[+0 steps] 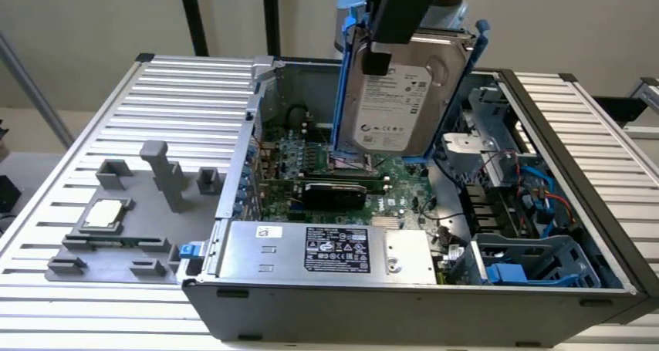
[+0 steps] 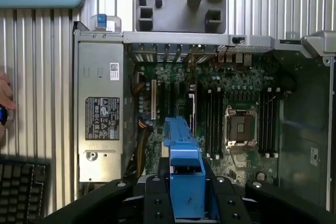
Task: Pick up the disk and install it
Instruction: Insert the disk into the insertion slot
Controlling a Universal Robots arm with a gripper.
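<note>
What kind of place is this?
Probably a robotics test bench for computer assembly: an open desktop case on a slatted metal table, a grey parts fixture beside it, the gripper holding the disk above.

Disk: cased in smooth silver-grey metal, labelled in white paper, framed in glossy blue plastic. Power-supply box: formed of matt grey metal. Table: built of ribbed satin aluminium.
</note>
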